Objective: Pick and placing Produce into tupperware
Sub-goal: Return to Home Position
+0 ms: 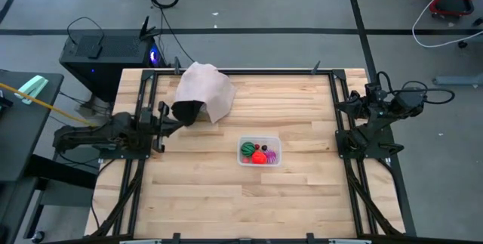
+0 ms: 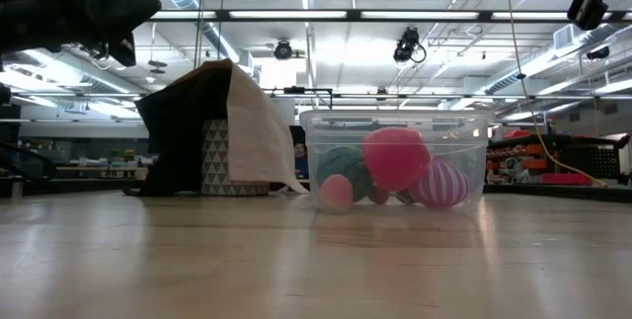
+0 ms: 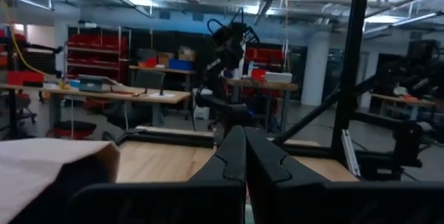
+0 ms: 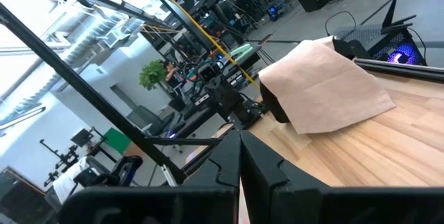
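Note:
The clear tupperware [image 1: 259, 152] stands on the wooden table near its middle and holds the produce: a green piece [image 1: 247, 150], a red piece [image 1: 259, 158], a small dark red piece [image 1: 264, 148] and a magenta-purple piece [image 1: 272, 155]. In the low view the tub [image 2: 395, 166] shows the same pieces inside. My left gripper [image 1: 179, 119] is shut and empty at the table's left side, by the cloth. My right gripper [image 1: 341, 106] is shut and empty at the right edge.
A pale pinkish-white cloth with a black underside is draped over a patterned container at the far left of the table. Black frame rails [image 1: 336, 115] run along both table sides. Bare wood [image 1: 249, 206] lies on the near side of the tub.

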You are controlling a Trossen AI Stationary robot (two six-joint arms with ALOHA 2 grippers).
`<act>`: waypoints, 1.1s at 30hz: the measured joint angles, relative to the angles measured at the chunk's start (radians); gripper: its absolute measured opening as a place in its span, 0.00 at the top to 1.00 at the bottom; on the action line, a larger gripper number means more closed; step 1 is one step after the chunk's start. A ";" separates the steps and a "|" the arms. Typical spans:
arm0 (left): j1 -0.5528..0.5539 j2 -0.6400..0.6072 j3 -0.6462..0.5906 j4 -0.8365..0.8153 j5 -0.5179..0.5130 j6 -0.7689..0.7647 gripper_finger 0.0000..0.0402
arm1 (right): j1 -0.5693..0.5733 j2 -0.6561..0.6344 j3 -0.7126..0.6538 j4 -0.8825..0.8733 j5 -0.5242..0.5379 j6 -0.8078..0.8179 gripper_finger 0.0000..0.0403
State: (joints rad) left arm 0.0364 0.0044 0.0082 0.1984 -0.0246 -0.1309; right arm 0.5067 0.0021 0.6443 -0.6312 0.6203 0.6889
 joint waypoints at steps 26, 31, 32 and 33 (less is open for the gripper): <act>-0.001 0.002 0.000 -0.152 0.032 -0.199 0.92 | 0.000 0.000 0.000 0.018 0.055 -0.164 0.99; -0.001 0.002 0.000 -0.129 0.031 -0.199 0.91 | 0.000 0.000 0.000 0.018 0.132 -0.368 0.99; -0.001 0.002 0.000 -0.128 0.030 -0.199 0.92 | 0.000 0.000 0.000 0.019 0.141 -0.393 0.99; -0.001 0.002 0.000 -0.127 0.029 -0.198 0.92 | 0.000 0.000 0.000 0.020 0.142 -0.411 0.99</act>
State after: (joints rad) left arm 0.0357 0.0063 0.0078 0.0711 0.0043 -0.3290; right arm 0.5064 0.0017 0.6441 -0.6114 0.7622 0.2774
